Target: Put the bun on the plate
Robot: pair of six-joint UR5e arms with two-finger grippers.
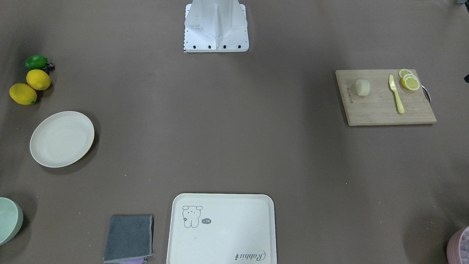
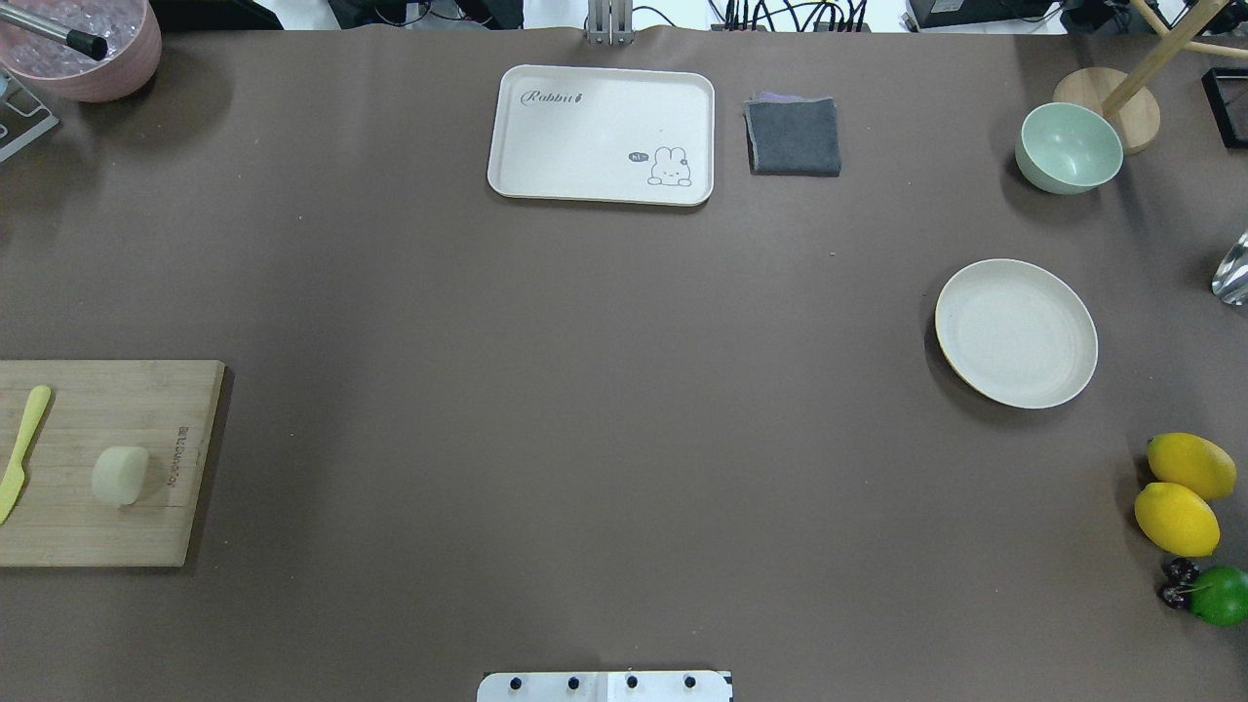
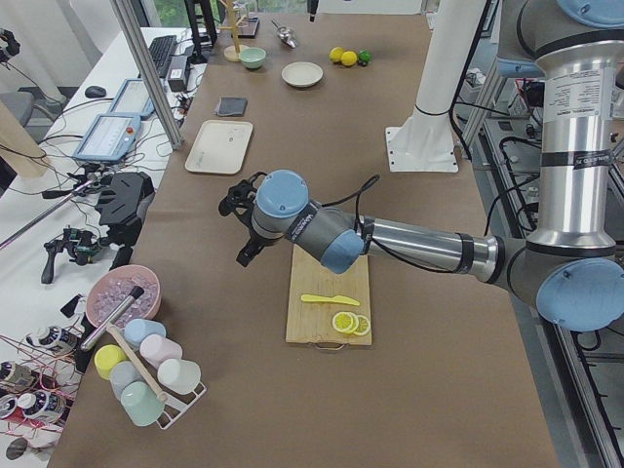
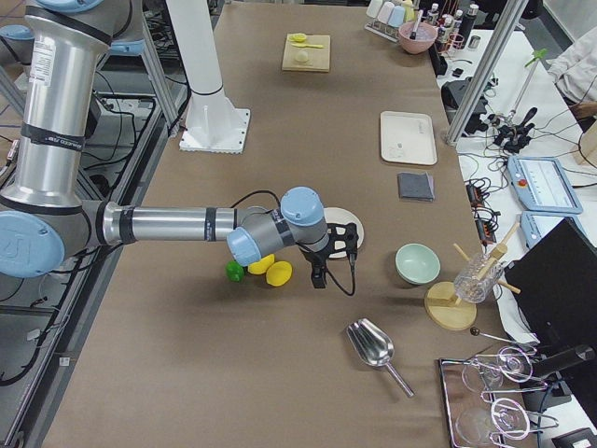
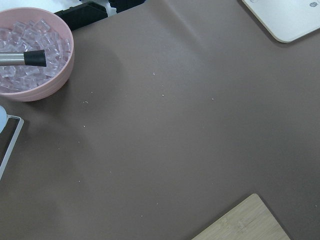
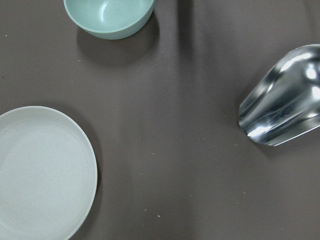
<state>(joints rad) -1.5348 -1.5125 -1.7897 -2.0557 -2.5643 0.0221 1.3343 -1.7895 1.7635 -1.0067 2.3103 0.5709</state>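
The pale cream bun (image 1: 362, 88) (image 2: 120, 475) (image 4: 301, 56) stands on a wooden cutting board (image 1: 384, 110) (image 2: 97, 531) on the robot's left side. The round cream-white plate (image 1: 61, 139) (image 2: 1016, 332) (image 6: 40, 170) (image 3: 302, 74) lies bare far across the table on the robot's right side. My left gripper (image 3: 241, 255) hangs above the table beside the board's far edge, and the left arm hides the bun in that side view. My right gripper (image 4: 319, 278) hovers next to the plate. Each gripper appears in a side view, and both are open.
A yellow knife (image 1: 396, 94) and lemon slices (image 1: 409, 80) share the board. Two lemons (image 2: 1180, 492) and a lime (image 2: 1219, 595) lie near the plate, with a green bowl (image 2: 1069, 148) and metal scoop (image 6: 282, 100) beyond. A rabbit tray (image 2: 602, 135), grey cloth (image 2: 794, 136) and pink ice bowl (image 5: 30, 55) line the far edge.
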